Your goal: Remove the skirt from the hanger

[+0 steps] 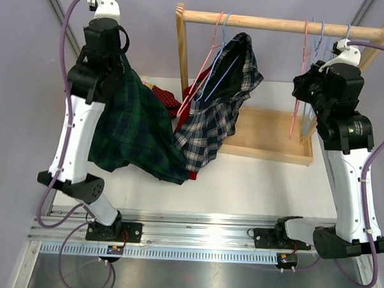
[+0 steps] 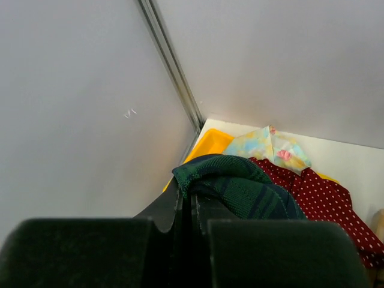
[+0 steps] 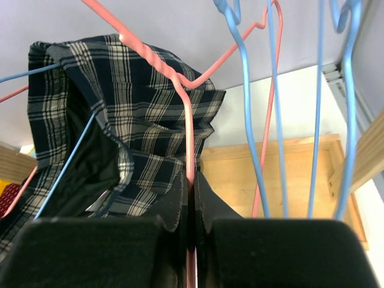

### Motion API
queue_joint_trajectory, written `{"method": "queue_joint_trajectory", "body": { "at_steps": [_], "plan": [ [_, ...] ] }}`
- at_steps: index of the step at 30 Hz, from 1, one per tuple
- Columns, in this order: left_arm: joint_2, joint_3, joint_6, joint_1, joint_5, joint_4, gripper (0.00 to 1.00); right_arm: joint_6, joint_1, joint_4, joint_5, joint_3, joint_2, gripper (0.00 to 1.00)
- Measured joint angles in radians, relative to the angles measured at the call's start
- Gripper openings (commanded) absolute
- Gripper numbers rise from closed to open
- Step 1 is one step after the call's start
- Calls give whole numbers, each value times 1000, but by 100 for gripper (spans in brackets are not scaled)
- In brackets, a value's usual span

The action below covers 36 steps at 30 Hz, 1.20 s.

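Observation:
A dark green plaid skirt (image 1: 132, 132) hangs free of any hanger from my left gripper (image 1: 122, 59), which is raised at the left and shut on the skirt's edge (image 2: 240, 186); the closed fingertips (image 2: 187, 193) pinch the fabric. A navy-and-white plaid skirt (image 1: 219, 113) hangs on a blue hanger at the left of the wooden rail (image 1: 280, 23); it also shows in the right wrist view (image 3: 144, 120). My right gripper (image 1: 302, 91) is at the rack's right end, shut on a bare pink hanger (image 3: 191, 120), its wire between the jaws (image 3: 191, 178).
Bare blue hangers (image 3: 255, 120) hang next to the pink one. The rack's wooden base tray (image 1: 269, 138) lies below. A red polka-dot garment (image 2: 324, 198), a pastel cloth (image 2: 270, 147) and a yellow object (image 2: 207, 144) lie at the back left by the wall.

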Motion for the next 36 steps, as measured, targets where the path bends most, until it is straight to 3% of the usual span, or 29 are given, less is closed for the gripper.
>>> {"method": "queue_joint_trajectory", "body": {
  "at_steps": [7, 10, 11, 12, 16, 17, 18, 21, 24, 26, 33, 36],
  "plan": [
    [178, 51, -61, 138, 80, 3, 0, -12, 0, 26, 66, -32, -15, 0],
    [231, 83, -77, 178, 112, 31, 1, -13, 0, 30, 67, -36, -18, 10],
    [254, 97, -83, 191, 113, 34, 2, -14, 0, 30, 66, -36, -19, 24],
    [267, 102, -83, 197, 110, 43, 3, -12, 0, 30, 66, -36, -20, 29],
    [335, 127, -68, 192, 100, 87, 4, -19, 0, -19, 66, -42, -37, 67],
    [346, 128, -61, 181, 93, 98, 5, -19, 0, -26, 66, -42, -42, 91],
    [354, 128, -56, 172, 92, 106, 6, -14, 0, -34, 65, -42, -51, 97],
    [373, 126, -37, 145, 94, 124, 19, -25, 0, -49, 64, -39, -85, 99],
    [388, 122, -26, 135, 97, 151, 75, -23, 0, -59, 50, -29, -120, 99],
    [403, 106, -42, 140, 96, 165, 99, -20, 0, -59, 24, -14, -143, 99],
    [566, 92, -169, 191, 160, 87, 99, -21, -1, -37, -192, 45, -191, 99],
    [536, -51, -218, 200, 191, 71, 99, -19, -1, -24, -277, 61, -193, 99]
  ]
}}
